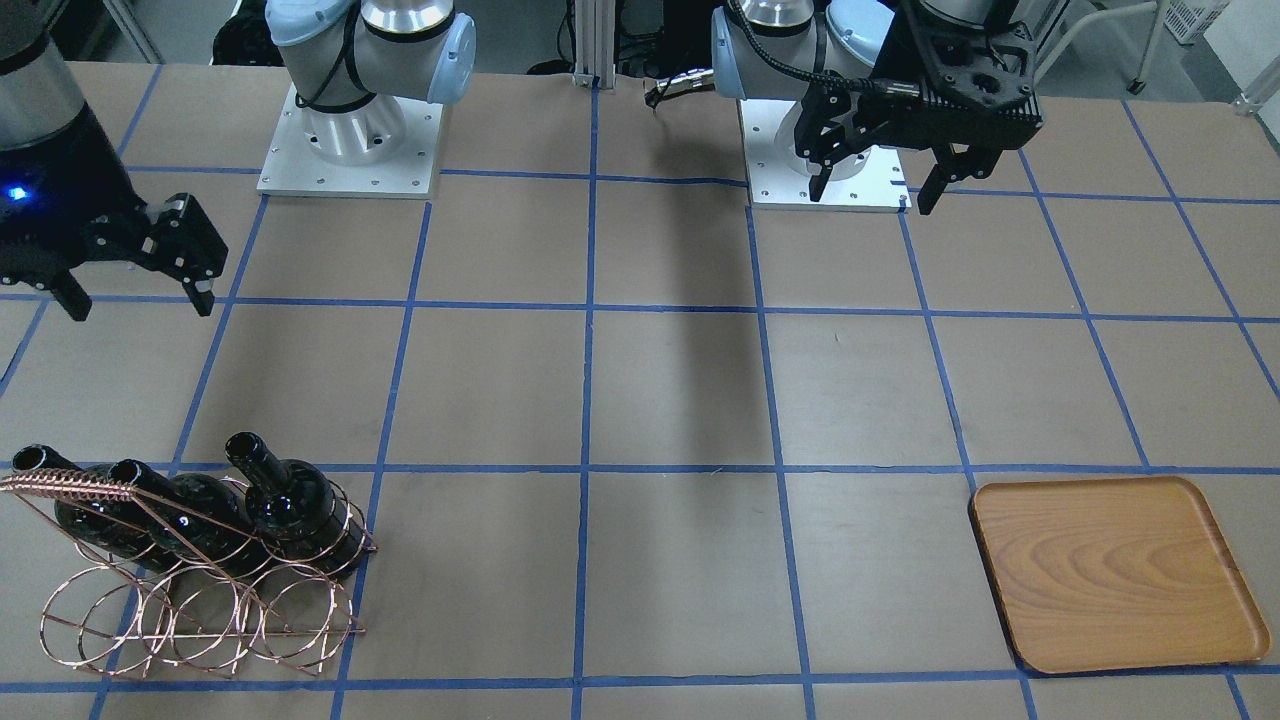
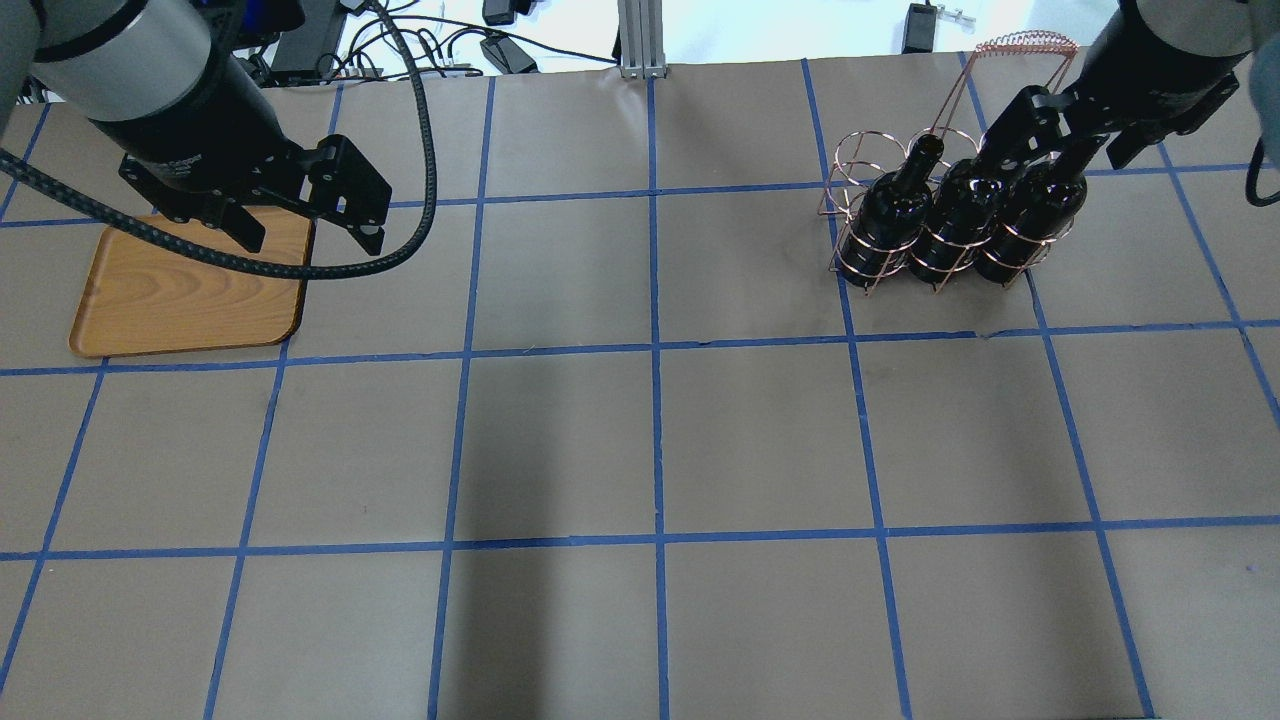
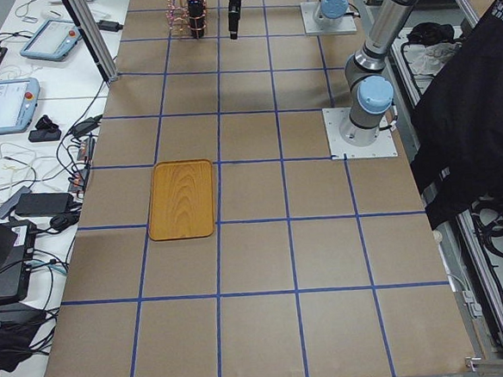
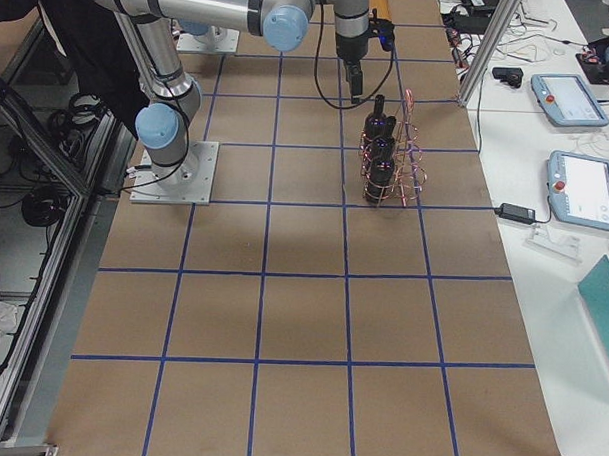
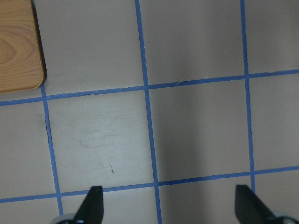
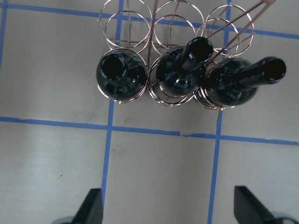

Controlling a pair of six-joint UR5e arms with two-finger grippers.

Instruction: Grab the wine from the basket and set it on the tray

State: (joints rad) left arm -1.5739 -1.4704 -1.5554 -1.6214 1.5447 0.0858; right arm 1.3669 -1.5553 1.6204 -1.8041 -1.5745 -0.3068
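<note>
- Jaws of the right gripper (image 1: pixel 140 300) stand open and empty, near the basket (image 1: pixel 200 600); left gripper (image 1: pixel 873 195) likewise open.
- Three wine bottles (image 6: pixel 180 77) stand upright in its rings; tray (image 1: pixel 1110 570) lies well apart.
- Assessment: approach stage; next, grip one neck and lift straight up.

- above the bottles: the three wine bottles (image 6: pixel 180 77) poke their necks up past the rings, with open air over the mouths
- between bottles: basically no room, shoulders are packed side by side with only wire between them
- handle: the coiled handle (image 1: pixel 70 487) slants up on the far side toward the robot's right, and its struts run close by the middle neck
- robot side of basket (image 1: pixel 200 600): bare table (image 1: pixel 680 400)
- far side: a row of bare rings
- tray (image 1: pixel 1115 575): flat wood with a low rim; the left gripper (image 1: pixel 871 200) hangs off to one side, not over it
</note>
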